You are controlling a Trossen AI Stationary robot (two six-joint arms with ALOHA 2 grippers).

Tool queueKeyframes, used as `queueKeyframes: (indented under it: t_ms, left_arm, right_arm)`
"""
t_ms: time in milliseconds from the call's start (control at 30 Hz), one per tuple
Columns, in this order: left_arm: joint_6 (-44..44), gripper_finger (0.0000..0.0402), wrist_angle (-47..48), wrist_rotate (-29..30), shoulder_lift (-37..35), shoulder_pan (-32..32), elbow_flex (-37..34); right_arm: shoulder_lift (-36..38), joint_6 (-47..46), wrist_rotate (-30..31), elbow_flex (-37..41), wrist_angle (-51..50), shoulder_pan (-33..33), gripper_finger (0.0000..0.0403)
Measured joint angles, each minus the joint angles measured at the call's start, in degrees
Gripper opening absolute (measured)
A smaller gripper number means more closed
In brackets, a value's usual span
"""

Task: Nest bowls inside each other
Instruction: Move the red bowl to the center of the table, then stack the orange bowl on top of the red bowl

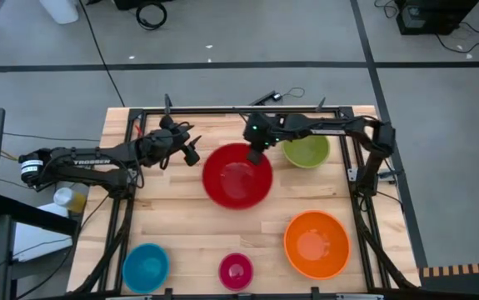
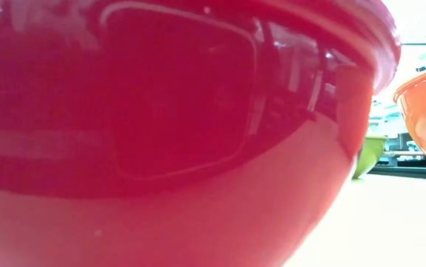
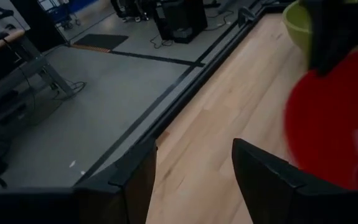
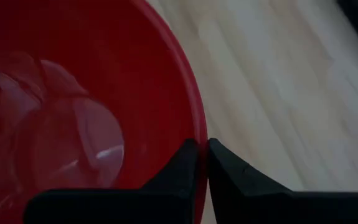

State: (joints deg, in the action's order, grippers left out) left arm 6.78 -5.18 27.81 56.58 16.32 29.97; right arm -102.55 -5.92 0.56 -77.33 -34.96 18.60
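Observation:
The red bowl [image 1: 237,175] sits at the table's middle and fills the low view [image 2: 161,148]. My right gripper [image 1: 256,155] is shut on its far rim. The green bowl [image 1: 306,152] stands just right of that gripper, at the far side. The orange bowl [image 1: 316,243], the pink bowl [image 1: 236,270] and the blue bowl [image 1: 146,267] stand along the near edge. My left gripper [image 1: 193,154] hovers open a little left of the red bowl, with nothing between its fingers [image 3: 194,146]. My right gripper pinches the red bowl's rim [image 4: 197,134] at the bowl's far side, one finger [image 4: 182,165] inside the bowl and the other [image 4: 228,168] outside. The fingers slant down from the far right. Whether the bowl's base is on the table, I cannot tell.
A black frame rail [image 1: 222,109] runs along the table's far edge, with posts at the sides. Bare wood [image 1: 181,225] lies between the red bowl and the near row of bowls.

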Motion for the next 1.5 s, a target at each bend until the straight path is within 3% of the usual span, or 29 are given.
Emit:
queueKeyframes:
  t_ms: [167, 333, 533, 700, 833, 933, 1100, 1300, 1500]
  left_arm:
    - [0.4, 0.0213, -0.1, 0.0, 0.0, 0.0, 0.1]
    - [-0.5, 0.0213, 1.7, 0.0, 0.0, 0.0, 0.1]
    - [-2.7, 0.0213, 9.5, 0.0, -4.6, -3.0, 0.1]
    - [-10.9, 0.0213, 22.6, -0.6, -9.4, -7.9, 0.1]
    - [-15.0, 0.0213, 28.7, -1.9, -12.6, -14.1, 0.1]
    - [-19.1, 0.0213, 32.1, -6.5, -14.4, -18.4, 1.0]
    - [-24.8, 0.0213, 33.4, -9.9, -14.6, -26.4, 3.6]
    - [-21.3, 0.0213, 26.8, -8.1, -12.4, -31.4, 3.6]
    - [-16.2, 0.0213, 21.6, -6.4, -7.7, -31.2, 3.6]
  right_arm:
    - [4.6, -1.9, 4.8, 0.5, -7.5, -1.5, 0.0055]
    - [9.4, -5.5, 7.1, 0.8, -14.0, -1.7, 0.0104]
    - [16.3, -11.2, 19.2, 1.7, -22.4, -1.8, 0.0166]
    - [21.5, -14.6, 13.9, 10.4, -25.4, -1.2, 0.0184]
    - [26.1, -21.2, 15.1, 18.0, -23.1, -2.0, 0.0181]
    - [29.4, -24.2, 15.9, 22.7, -21.4, -3.8, 0.0178]
    - [33.6, -32.1, 6.9, 28.0, -21.9, -7.2, 0.0179]
    - [35.6, -42.8, -2.3, 27.6, -27.2, -20.5, 0.0177]
    - [35.2, -41.2, -1.8, 24.8, -32.8, -34.5, 0.0177]
